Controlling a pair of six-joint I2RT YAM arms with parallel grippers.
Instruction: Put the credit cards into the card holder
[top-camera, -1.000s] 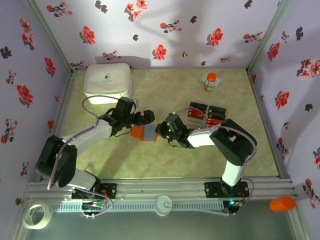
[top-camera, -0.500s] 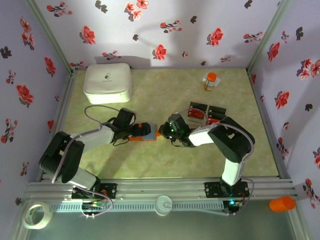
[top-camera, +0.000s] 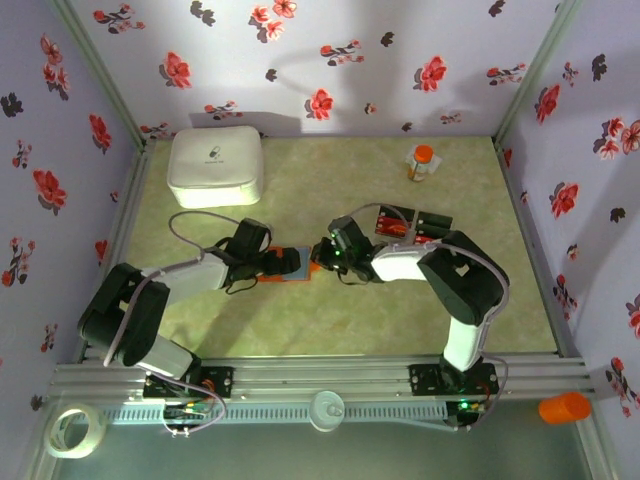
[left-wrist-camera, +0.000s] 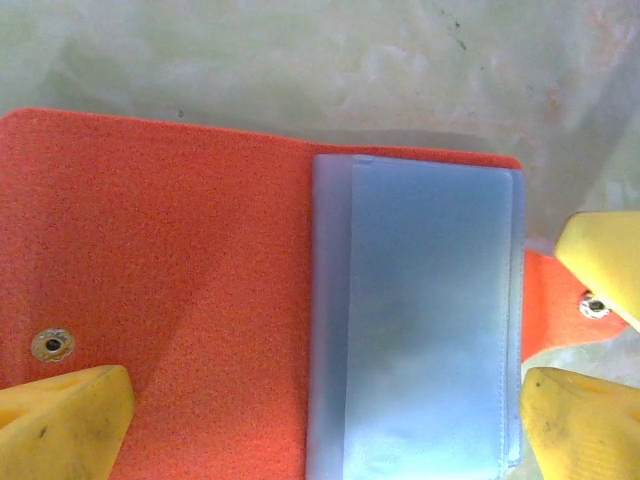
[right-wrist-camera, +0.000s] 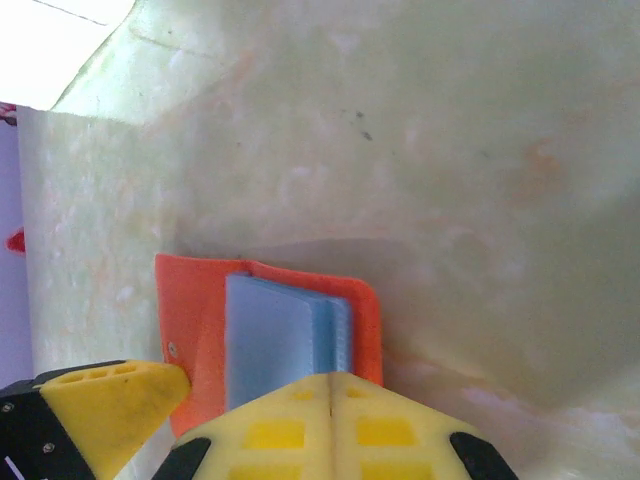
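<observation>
Orange-red felt, folded out flat, forms the small square card holder (left-wrist-camera: 180, 260). Its blue-grey plastic pockets (left-wrist-camera: 420, 320) are turned upward on the pale green mottled table (top-camera: 330, 190), roughly midway between the two arms.

Since a second ago the left gripper (top-camera: 283, 264) has been brought nearer and lowered over the holder. Its yellow fingers (left-wrist-camera: 65, 425) are spread as wide as they go, one at each side of the open wallet, and nothing is clamped between them.

The right gripper (right-wrist-camera: 330, 425) is almost closed, most likely with something thin held between its tips. Over the same second it has been shifted slightly toward the far side, though it is kept just beside the holder's right edge. A third yellow tip is seen at the snap tab (left-wrist-camera: 595, 305) in the left wrist view. It is probably that almost closed right gripper, but contact cannot be confirmed.

The glossy red and black credit cards (top-camera: 412, 228) are left in their cluster behind the right forearm, apart from the holder. No card is seen in the pockets.

It is judged that the holder is being steadied open for loading, while the carrying of cards is yet to be begun.
</observation>
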